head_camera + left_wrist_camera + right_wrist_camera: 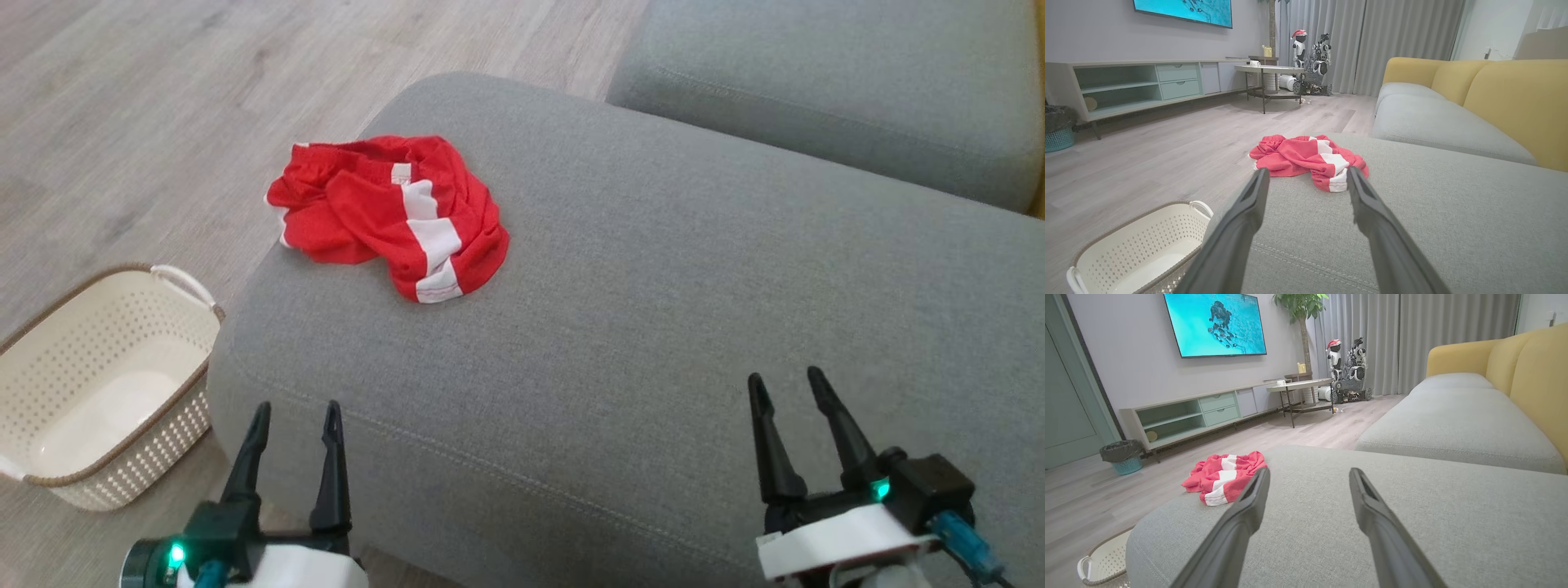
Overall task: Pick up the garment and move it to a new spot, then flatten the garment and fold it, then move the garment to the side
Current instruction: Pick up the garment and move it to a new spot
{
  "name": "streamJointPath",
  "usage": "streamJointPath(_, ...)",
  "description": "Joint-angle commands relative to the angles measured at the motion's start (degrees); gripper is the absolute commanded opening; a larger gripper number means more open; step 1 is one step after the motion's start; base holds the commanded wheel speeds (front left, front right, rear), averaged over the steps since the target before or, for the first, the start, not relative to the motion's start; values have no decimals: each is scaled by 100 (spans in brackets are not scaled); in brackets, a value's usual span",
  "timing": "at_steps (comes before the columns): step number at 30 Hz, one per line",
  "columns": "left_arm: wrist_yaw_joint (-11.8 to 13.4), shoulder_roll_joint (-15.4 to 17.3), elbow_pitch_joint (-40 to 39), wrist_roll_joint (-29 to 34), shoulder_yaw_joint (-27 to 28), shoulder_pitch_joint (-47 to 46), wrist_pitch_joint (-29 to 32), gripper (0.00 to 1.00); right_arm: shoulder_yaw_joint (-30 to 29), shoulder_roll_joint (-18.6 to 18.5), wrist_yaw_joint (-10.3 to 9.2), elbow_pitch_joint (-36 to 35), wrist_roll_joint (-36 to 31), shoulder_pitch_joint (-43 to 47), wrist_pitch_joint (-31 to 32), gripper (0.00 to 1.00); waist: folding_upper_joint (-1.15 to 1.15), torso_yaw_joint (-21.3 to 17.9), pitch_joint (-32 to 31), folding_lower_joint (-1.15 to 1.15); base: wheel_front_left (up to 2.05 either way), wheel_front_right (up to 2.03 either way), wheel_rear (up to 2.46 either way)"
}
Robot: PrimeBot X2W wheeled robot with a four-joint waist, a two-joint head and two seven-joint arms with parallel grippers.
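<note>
We see the red-and-white garment (pixel 392 214) lying crumpled at the far left corner of the grey cushion (pixel 653 327), close to its edge. Our left gripper (pixel 296 406) and right gripper (pixel 784 376) hover over the near side, both spread wide and empty, well apart from the garment. A basket (pixel 122 268) stands on the floor at our left.

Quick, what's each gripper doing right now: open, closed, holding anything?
Left gripper: open, holding nothing, short of the red garment.
Right gripper: open, holding nothing, over the grey cushion.
</note>
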Motion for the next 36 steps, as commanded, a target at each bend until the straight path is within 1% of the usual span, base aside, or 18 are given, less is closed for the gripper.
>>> streamJointPath(1, 55, -29, -250, -64, 220, -180, -31, 100, 174, -13, 19, -118, -55, -268, -63, 100, 0, 30, 42, 0, 0, 0, 0)
streamJointPath(7, 131, -29, -381, -146, 270, -150, -31, 100, 318, -77, 19, 0, -34, -351, -63, 100, 0, 120, 159, 0, 0, 0, 0)
streamJointPath(10, 94, -29, -441, -147, 333, -286, -31, 100, 356, -159, 19, 13, -35, -373, -63, 100, 0, 153, 311, 0, 0, 0, 0)
streamJointPath(14, -115, 7, -417, -82, 475, -836, -31, 100, 351, -325, 19, 3, -64, -439, -63, 100, 0, 174, 594, 0, 0, 0, 0)
streamJointPath(17, -325, 82, -255, -80, 585, -1458, -31, 100, 289, -467, 19, -70, -111, -495, -63, 100, 0, 183, 849, 0, 0, 0, 0)
streamJointPath(19, -475, 178, -46, -111, 703, -1928, -31, 100, 264, -567, 19, -132, -159, -557, -63, 100, 0, 123, 1081, 0, 0, 0, 0)
streamJointPath(22, -670, 315, 520, -201, 867, -2640, -31, 100, 305, -772, 19, -207, -229, -767, -63, 100, 0, -45, 1513, 0, 0, 0, 0)
streamJointPath(24, -851, 422, 1160, -296, 881, -3130, -28, 100, 326, -902, 19, -250, -260, -920, -63, 100, 0, -150, 1752, 0, 0, 0, 0)
streamJointPath(26, -977, 568, 1750, -394, 914, -3719, 120, 100, 386, -1053, 19, -285, -295, -1093, -63, 100, 0, -276, 2017, 0, 0, 0, 0)
streamJointPath(29, -1099, 768, 2499, -607, 1017, -4593, 395, 100, 460, -1272, 19, -338, -324, -1390, -63, 100, 0, -460, 2381, 0, 0, 0, 0)
streamJointPath(30, -1099, 768, 2499, -607, 1017, -4593, 395, 100, 460, -1272, 19, -338, -324, -1390, -63, 100, 0, -460, 2381, 0, 0, 0, 0)
streamJointPath(31, -1133, 840, 2722, -672, 1042, -4853, 495, 100, 491, -1336, 19, -362, -326, -1493, -63, 100, 0, -530, 2517, 0, 0, 0, 0)
streamJointPath(36, -1272, 1079, 3908, -1043, 1027, -5946, 1144, 100, 504, -1612, 19, -458, -348, -1871, -63, 100, 0, -769, 3006, 0, 0, 0, 0)
